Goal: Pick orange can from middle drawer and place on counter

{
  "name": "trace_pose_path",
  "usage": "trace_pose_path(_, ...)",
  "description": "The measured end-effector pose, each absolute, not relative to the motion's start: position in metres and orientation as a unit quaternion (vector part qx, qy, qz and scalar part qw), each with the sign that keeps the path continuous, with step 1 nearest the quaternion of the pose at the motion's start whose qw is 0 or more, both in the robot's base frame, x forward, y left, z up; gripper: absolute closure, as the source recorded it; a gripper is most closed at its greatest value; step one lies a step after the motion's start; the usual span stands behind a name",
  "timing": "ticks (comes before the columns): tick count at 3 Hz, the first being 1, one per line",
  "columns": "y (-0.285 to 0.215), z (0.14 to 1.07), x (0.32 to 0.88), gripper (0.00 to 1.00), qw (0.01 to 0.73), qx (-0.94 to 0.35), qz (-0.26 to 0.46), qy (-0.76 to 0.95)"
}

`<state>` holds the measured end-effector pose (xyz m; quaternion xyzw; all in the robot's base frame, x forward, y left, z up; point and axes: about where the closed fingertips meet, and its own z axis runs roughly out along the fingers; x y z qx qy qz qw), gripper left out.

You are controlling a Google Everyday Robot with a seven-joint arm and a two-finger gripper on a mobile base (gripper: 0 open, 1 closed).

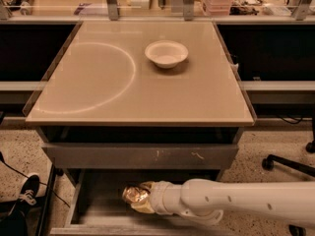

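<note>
Hand [141,203] in drawer [97,201], indistinct beside can [133,193]

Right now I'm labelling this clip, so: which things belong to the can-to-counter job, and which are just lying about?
Job: orange can, in the middle drawer; gripper, at the can inside the drawer; counter.
Lying about: white bowl on the counter; shoe on the floor.
</note>
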<state>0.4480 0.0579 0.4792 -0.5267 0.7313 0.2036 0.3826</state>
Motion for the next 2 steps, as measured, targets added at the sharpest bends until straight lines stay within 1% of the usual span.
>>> trace_pose_path(1,0.058,0.535,0.406,1.00,0.414,-0.553,0.204,0.694)
trace_pose_path(2,0.070,0.583,0.366,1.00,0.449,-0.587,0.194,0.645)
